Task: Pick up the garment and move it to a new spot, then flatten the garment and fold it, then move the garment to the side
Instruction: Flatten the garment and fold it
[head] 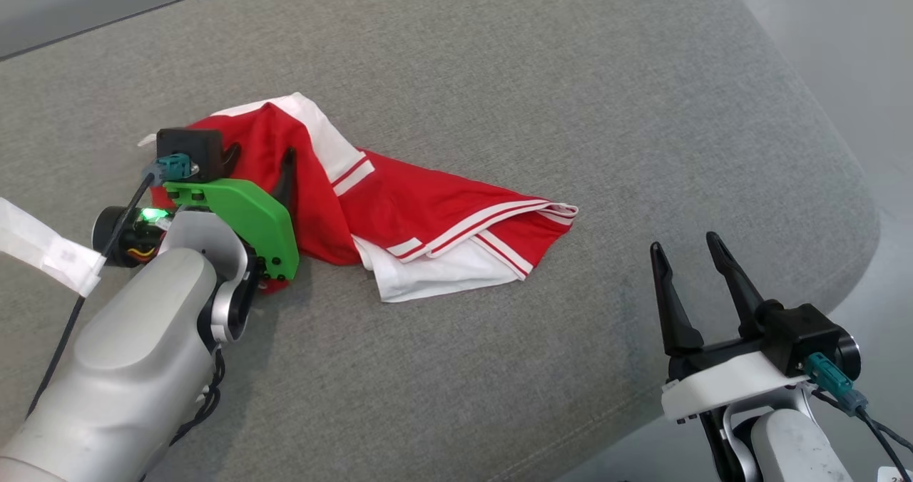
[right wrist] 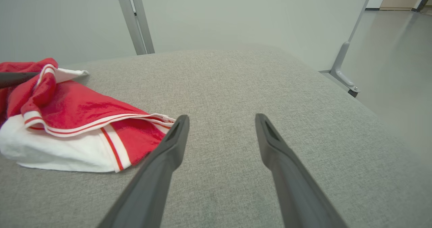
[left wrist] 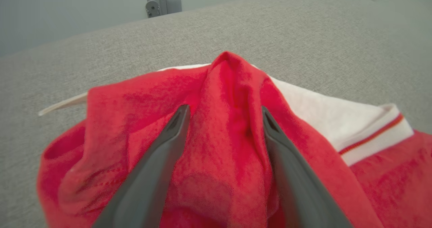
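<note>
The garment (head: 428, 211) is a red shirt with white panels and striped trim, lying crumpled on the grey padded surface (head: 499, 75). My left gripper (head: 261, 152) rests on its left end, open, with a raised ridge of red cloth (left wrist: 229, 147) standing between its fingers (left wrist: 168, 147). My right gripper (head: 684, 243) hovers near the surface's front right edge, open and empty, to the right of the garment's striped hem (right wrist: 135, 133). In the right wrist view the right gripper (right wrist: 221, 116) points across bare fabric.
The padded surface has a rounded right edge (head: 856, 204), with pale floor (head: 877, 75) beyond it. A metal post (right wrist: 135, 19) stands behind the far edge, and a bracket (right wrist: 344, 73) is on the floor at the right. Bare surface lies behind and right of the garment.
</note>
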